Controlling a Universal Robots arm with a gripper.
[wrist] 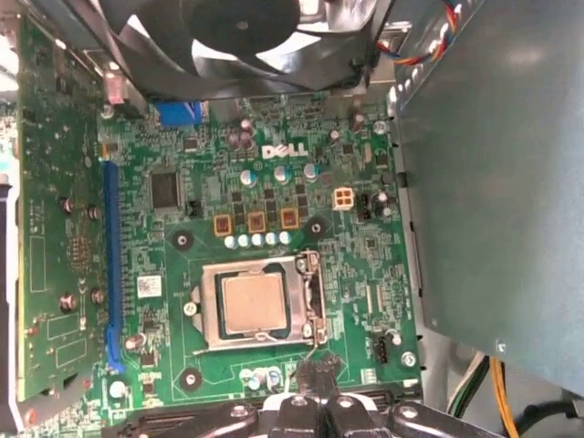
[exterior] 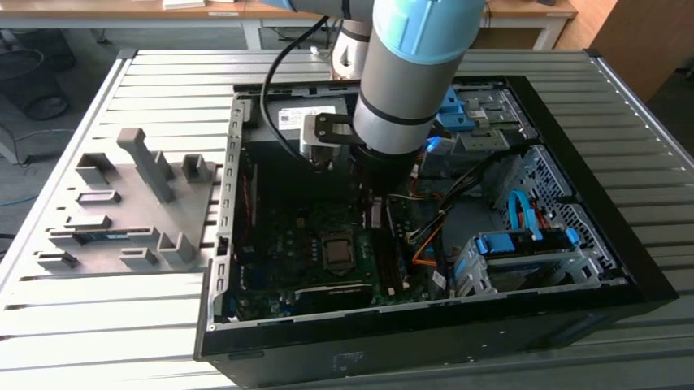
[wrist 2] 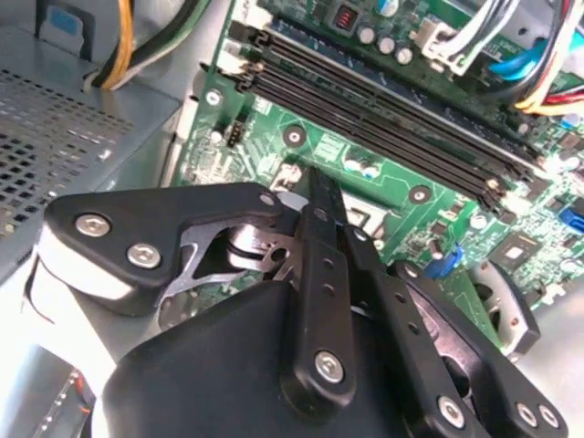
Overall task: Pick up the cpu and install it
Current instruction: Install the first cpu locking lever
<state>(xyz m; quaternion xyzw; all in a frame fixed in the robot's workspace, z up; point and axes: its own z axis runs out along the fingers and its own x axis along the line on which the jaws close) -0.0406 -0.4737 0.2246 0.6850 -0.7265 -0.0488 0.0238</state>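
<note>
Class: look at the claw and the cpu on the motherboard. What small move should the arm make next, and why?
Probably a short straight lift off the motherboard. In the first wrist view the cpu already lies flat in its socket, and the claw sits beside the socket's edge, shut and holding nothing. Memory slots stand close, so straight up seems safest.

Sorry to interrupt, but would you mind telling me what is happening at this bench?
A robot arm is reaching into an open computer case on the table. Its gripper hangs just above the green motherboard, beside the socket. The cpu already lies in that socket, and the gripper holds nothing.
</note>
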